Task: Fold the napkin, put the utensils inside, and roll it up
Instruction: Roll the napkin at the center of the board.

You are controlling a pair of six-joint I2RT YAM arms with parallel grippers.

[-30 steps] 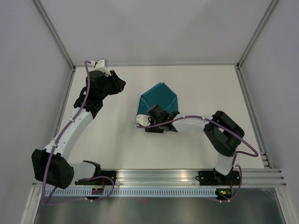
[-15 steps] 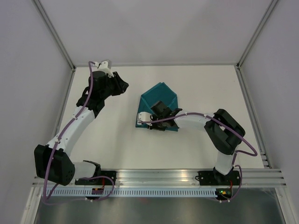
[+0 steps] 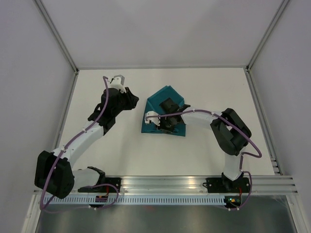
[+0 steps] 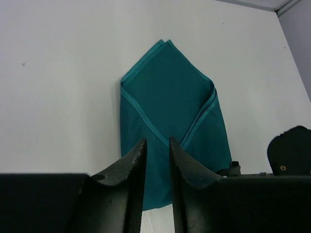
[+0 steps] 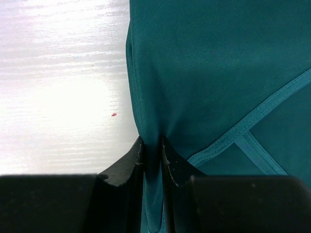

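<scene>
The teal napkin (image 3: 156,100) lies folded at the table's centre, with two hemmed flaps crossing into a point (image 4: 167,92). My right gripper (image 3: 161,120) sits on the napkin's near part. In the right wrist view it (image 5: 151,145) is shut on a raised fold of napkin (image 5: 218,73) at the cloth's left edge. My left gripper (image 3: 135,101) hovers just left of the napkin. In the left wrist view it (image 4: 158,145) stands open by a narrow gap with nothing between its fingers, the cloth showing beyond. The utensils are out of view.
The white table (image 3: 116,145) is bounded by grey walls left, right and behind, with a metal rail (image 3: 165,182) at the near edge. A small red speck (image 5: 113,114) lies on the table beside the napkin. Part of the right arm (image 4: 291,150) shows in the left wrist view.
My left gripper has swung right toward the napkin and narrowed. My right gripper has turned a little on the napkin and closed on a fold of it; the cloth's near part has shifted.
</scene>
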